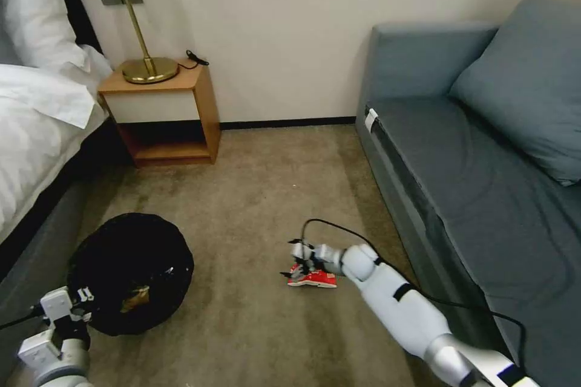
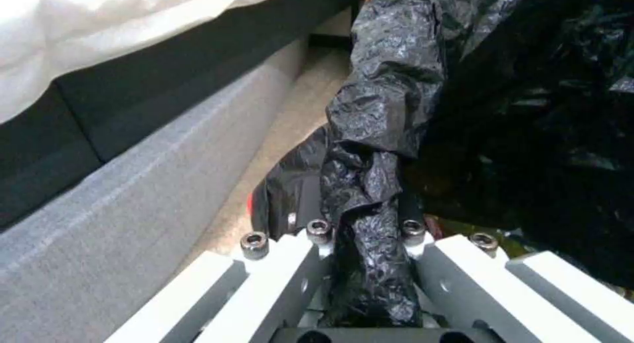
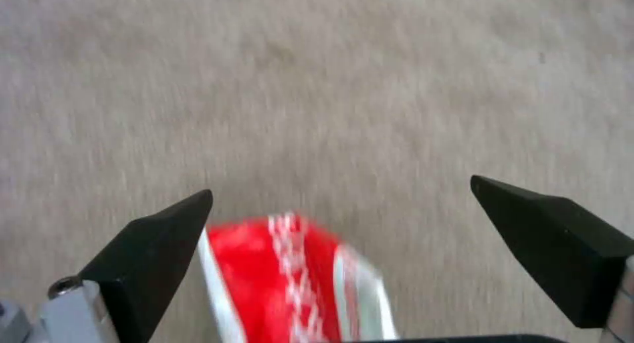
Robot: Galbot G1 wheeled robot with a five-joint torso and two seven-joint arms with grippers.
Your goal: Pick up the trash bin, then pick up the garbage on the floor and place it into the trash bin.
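Observation:
The trash bin (image 1: 130, 272), round and lined with a black bag, hangs at the lower left of the head view with a yellow-brown wrapper (image 1: 136, 299) inside. My left gripper (image 1: 78, 305) is shut on its rim; the left wrist view shows the black bag (image 2: 376, 184) pinched between the fingers (image 2: 290, 264). A red-white packet (image 1: 313, 279) of garbage lies on the carpet at centre. My right gripper (image 1: 301, 266) hovers right over it, open, and the right wrist view has the packet (image 3: 284, 278) between the two black fingertips (image 3: 158, 244).
A bed (image 1: 36, 127) runs along the left, close beside the bin. A wooden nightstand (image 1: 166, 115) with a brass lamp (image 1: 142, 24) stands at the back. A blue-grey sofa (image 1: 478, 175) fills the right side. Open carpet (image 1: 254, 193) lies between them.

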